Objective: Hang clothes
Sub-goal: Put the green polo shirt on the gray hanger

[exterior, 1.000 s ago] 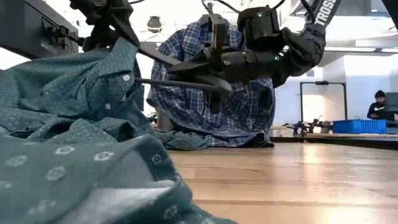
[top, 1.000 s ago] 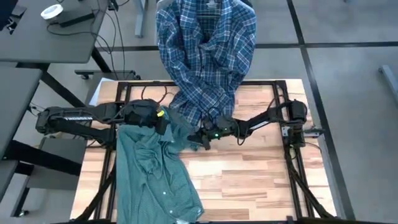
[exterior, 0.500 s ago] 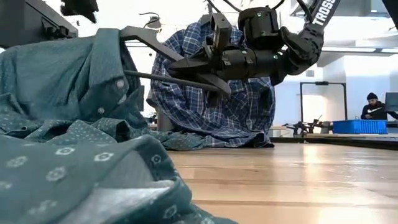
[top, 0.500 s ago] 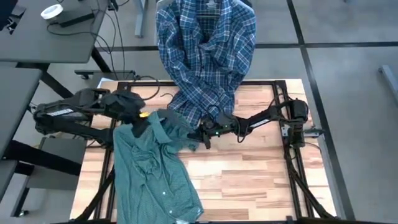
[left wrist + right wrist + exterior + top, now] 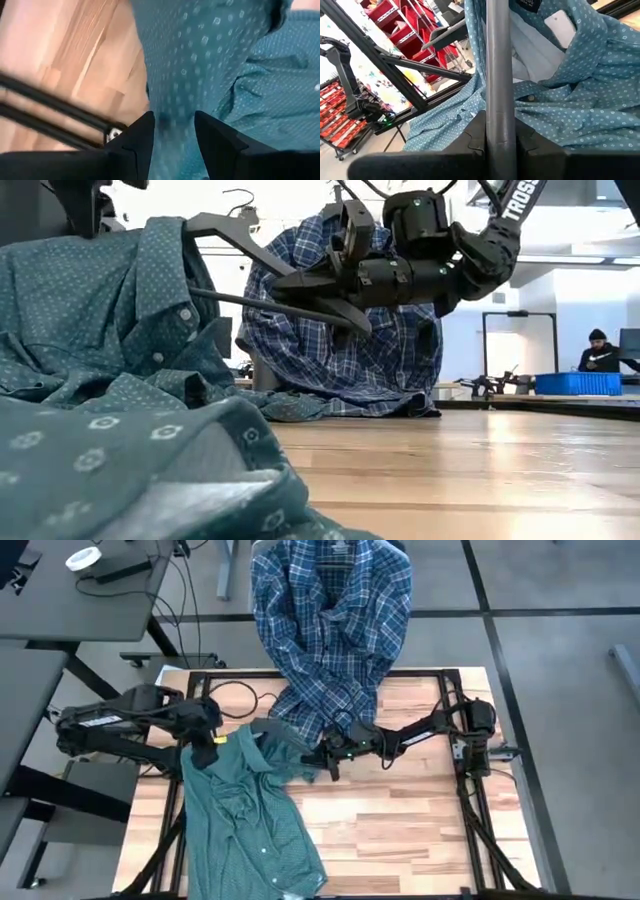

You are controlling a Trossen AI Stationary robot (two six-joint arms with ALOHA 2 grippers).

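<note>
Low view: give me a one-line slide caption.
Right tool holds a dark hanger threaded into the green shirt; the plaid shirt hangs behind.

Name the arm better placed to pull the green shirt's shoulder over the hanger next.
Left. Its tool is already open over the green shirt's shoulder, while the right tool is shut on the hanger inside the collar and must keep holding it.
</note>
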